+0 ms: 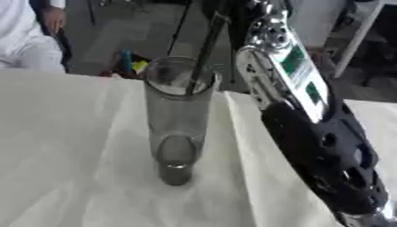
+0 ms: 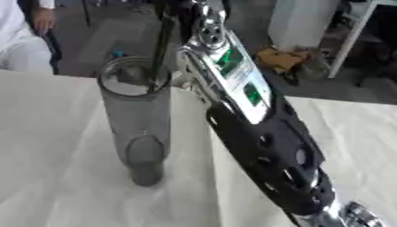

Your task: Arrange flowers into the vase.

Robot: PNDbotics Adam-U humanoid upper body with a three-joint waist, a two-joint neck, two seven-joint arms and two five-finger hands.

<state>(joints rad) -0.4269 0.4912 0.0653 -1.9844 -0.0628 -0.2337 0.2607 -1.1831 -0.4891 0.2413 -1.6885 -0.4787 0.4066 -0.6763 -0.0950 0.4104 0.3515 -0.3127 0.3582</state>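
Vase [image 1: 177, 119] upright on white desk [image 1: 70, 155], a dark stem [image 1: 203, 53] in its mouth. Right arm above it; hand partly in view, closed on the stem.

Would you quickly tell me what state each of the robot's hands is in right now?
Left hand: not in view.
Right hand: its arm reaches up past the glass vase, where a dark stem stands; the hand itself is partly in frame, holding the stem.

Two head cameras look obliquely down from close above. Both share the glass vase [image 1: 177, 119], white table [image 1: 70, 155] and right arm [image 2: 263, 133]
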